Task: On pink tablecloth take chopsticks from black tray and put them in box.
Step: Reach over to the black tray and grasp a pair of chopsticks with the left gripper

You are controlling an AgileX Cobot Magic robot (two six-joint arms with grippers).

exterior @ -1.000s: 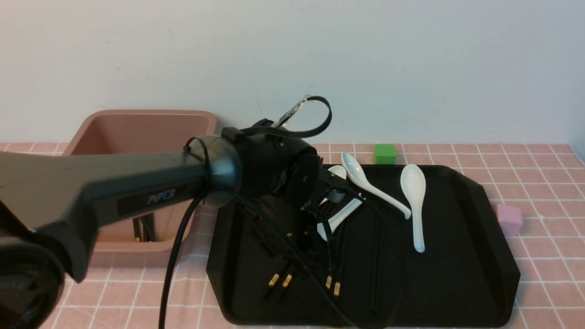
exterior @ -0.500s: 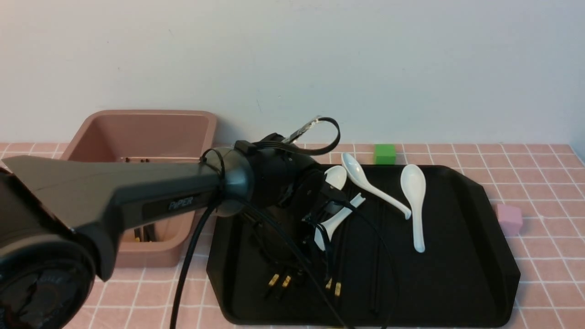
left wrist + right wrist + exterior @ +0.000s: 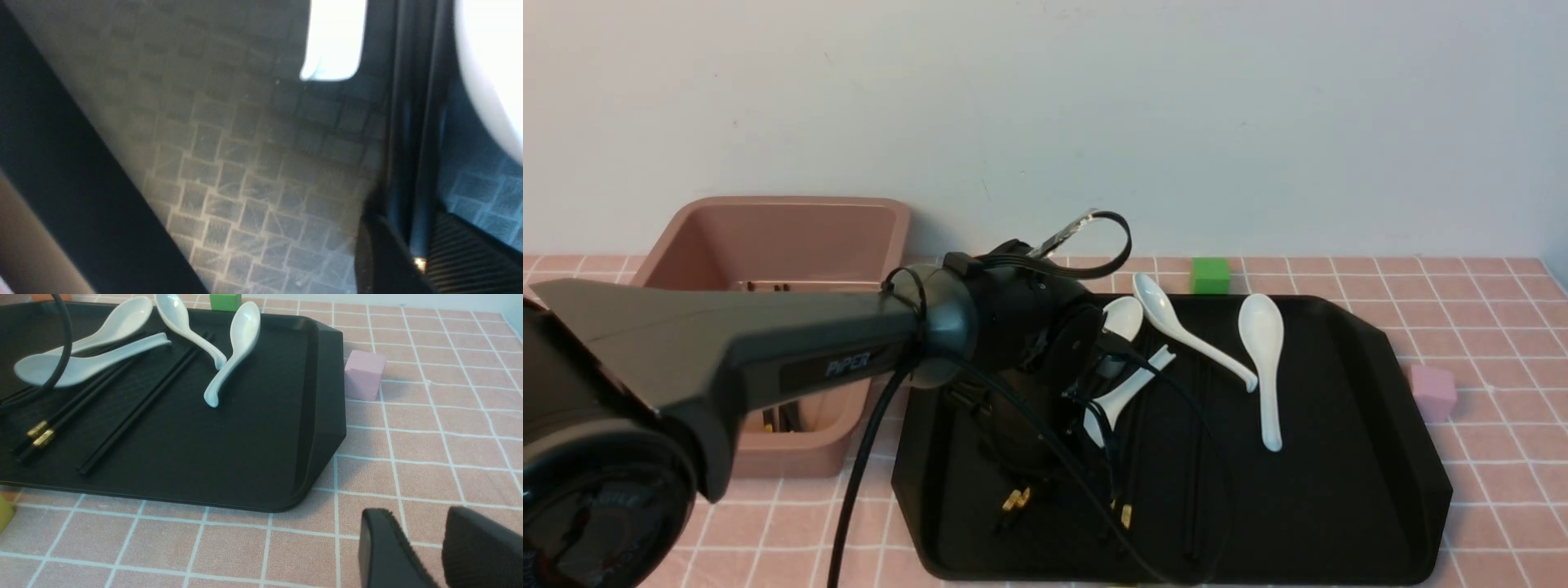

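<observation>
The black tray point(image 3: 1339, 490) lies on the pink tablecloth point(image 3: 1486, 506). Black chopsticks lie on it: a gold-banded pair point(image 3: 1015, 498) under my left wrist, a second banded pair point(image 3: 1124, 514) and a plain pair point(image 3: 1194, 457). My left gripper point(image 3: 412, 228) is low on the tray floor and closing on two chopsticks point(image 3: 416, 163), with a gold band showing between its jaws. In the front view its own wrist hides it. The pink box point(image 3: 776, 220) stands left of the tray with chopsticks point(image 3: 778, 412) inside. My right gripper point(image 3: 416, 539) is open and empty above the cloth, off the tray's near right corner.
Four pale spoons point(image 3: 1262, 367) point(image 3: 1192, 335) point(image 3: 1123, 384) lie on the tray, one across the chopsticks. A green cube point(image 3: 1210, 274) sits behind the tray and a pink cube point(image 3: 1432, 390) to its right. The left arm's cable point(image 3: 1094, 498) trails over the tray.
The left arm has dropped lower over the tray. The two gold bands under its gripper, apart before, have come together into one spot.
</observation>
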